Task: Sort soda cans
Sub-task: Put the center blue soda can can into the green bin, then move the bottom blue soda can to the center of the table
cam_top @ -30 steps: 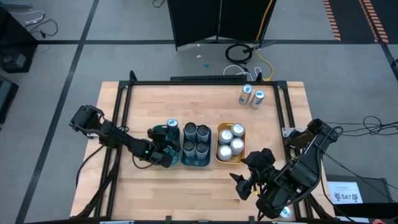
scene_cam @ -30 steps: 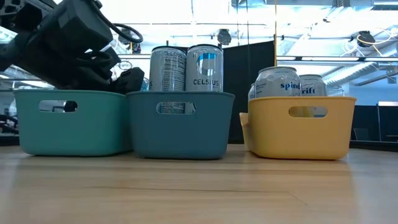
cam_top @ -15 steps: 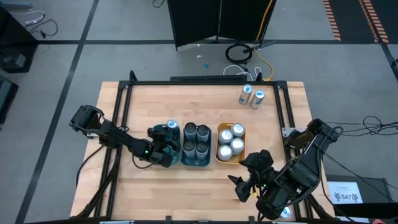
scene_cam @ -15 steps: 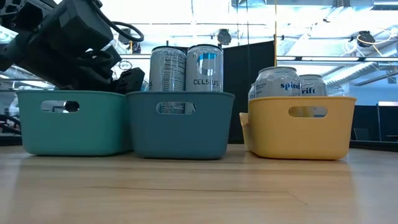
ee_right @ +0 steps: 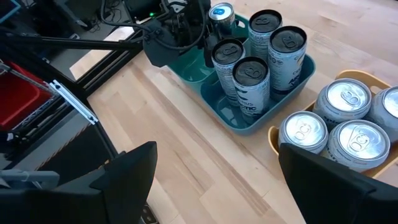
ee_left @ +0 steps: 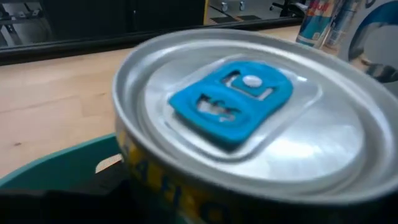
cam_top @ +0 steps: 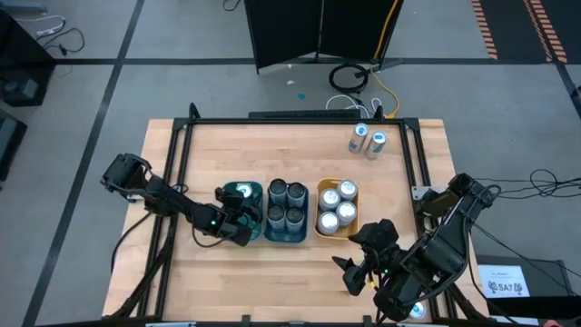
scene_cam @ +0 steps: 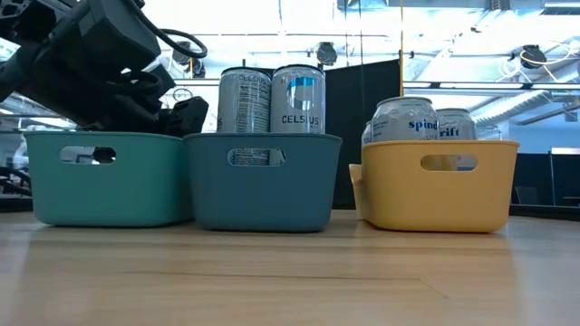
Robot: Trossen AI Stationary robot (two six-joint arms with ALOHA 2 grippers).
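Observation:
A silver soda can with a blue tab (ee_left: 249,124) stands in the teal tray (cam_top: 255,189), at its far end, beside the dark blue tray. My left gripper (cam_top: 239,209) reaches into that tray from the table's left, right up against this can (ee_right: 221,14). Whether it touches the can is hidden. Several dark-topped cans (cam_top: 285,203) stand in the dark blue tray (scene_cam: 263,181). Several silver cans (cam_top: 337,207) stand in the orange tray (scene_cam: 435,186). My right gripper (ee_right: 217,186) hangs open above the table's near right part, holding nothing.
Two more cans (cam_top: 367,140) stand on the bare wood at the far right of the table. The three trays sit side by side mid-table. Bare wood (cam_top: 272,272) lies on their near side, under my right gripper (cam_top: 361,259).
In the high view the top of the blue-tab can has shifted a little toward the table's left and near side inside the teal tray. Both arms have stayed about where they were.

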